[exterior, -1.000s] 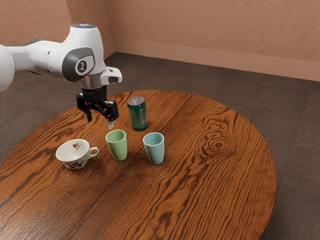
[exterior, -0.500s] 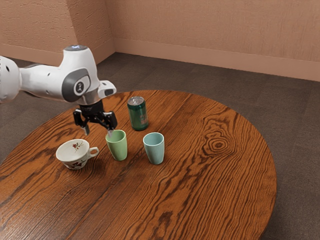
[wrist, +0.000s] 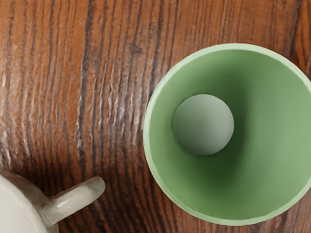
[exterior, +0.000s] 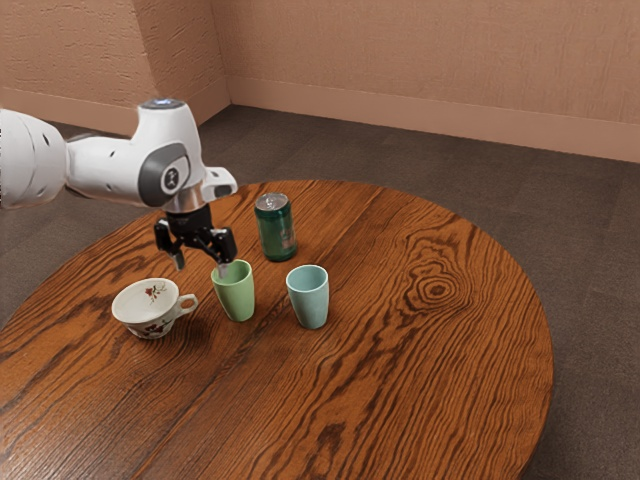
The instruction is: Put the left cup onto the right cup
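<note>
A light green cup (exterior: 234, 290) stands upright on the round wooden table (exterior: 400, 340), with a pale blue cup (exterior: 308, 296) just to its right in the exterior view. My gripper (exterior: 200, 261) hangs open over the green cup's left rim. One fingertip (exterior: 222, 268) is level with that rim and the other is outside the cup, above the table. In the wrist view the green cup (wrist: 228, 133) lies open and empty right under my hand.
A white flowered teacup (exterior: 148, 305) sits left of the green cup, its handle (wrist: 73, 199) pointing toward it. A green soda can (exterior: 275, 227) stands just behind the two cups. The table's right half is bare wood.
My hand has come down from above the table to the green cup's rim. The cups and can have not moved.
</note>
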Motion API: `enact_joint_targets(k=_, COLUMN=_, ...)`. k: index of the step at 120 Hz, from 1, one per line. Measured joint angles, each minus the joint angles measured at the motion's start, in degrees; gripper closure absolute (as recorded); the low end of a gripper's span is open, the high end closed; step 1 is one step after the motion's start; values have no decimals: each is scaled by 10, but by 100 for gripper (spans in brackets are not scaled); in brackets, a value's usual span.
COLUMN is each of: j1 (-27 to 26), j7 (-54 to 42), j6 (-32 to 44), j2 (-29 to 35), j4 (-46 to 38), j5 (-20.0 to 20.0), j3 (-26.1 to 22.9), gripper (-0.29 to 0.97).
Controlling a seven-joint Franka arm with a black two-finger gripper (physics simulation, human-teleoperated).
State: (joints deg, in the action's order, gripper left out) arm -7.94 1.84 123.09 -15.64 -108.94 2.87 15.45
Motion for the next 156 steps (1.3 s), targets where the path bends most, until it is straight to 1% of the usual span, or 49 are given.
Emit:
enact_joint_targets(k=23, j1=1, j7=-18, j6=2, j2=-15, j4=3, j5=20, j3=-1, gripper=2)
enact_joint_targets(k=50, j1=8, j7=-34, j6=14, j2=-28, j4=26, j5=24, j3=-1, gripper=2)
enact_joint_targets(k=77, j1=20, j7=-45, j6=17, j2=-66, j4=58, j5=29, j3=-1, gripper=2)
enact_joint_targets(k=123, j1=20, j7=-56, j6=28, j2=-104, j4=69, j5=51, j3=-3, gripper=2)
enact_joint_targets(k=130, j1=20, j7=-57, j6=29, j2=-105, j4=69, j5=56, j3=-2, gripper=6)
enact_joint_targets(k=136, j1=20, j7=-58, j6=30, j2=-105, j4=69, j5=59, j3=-2, gripper=12)
enact_joint_targets(k=156, j1=20, j7=-60, j6=32, j2=-105, j4=69, j5=63, j3=-3, gripper=45)
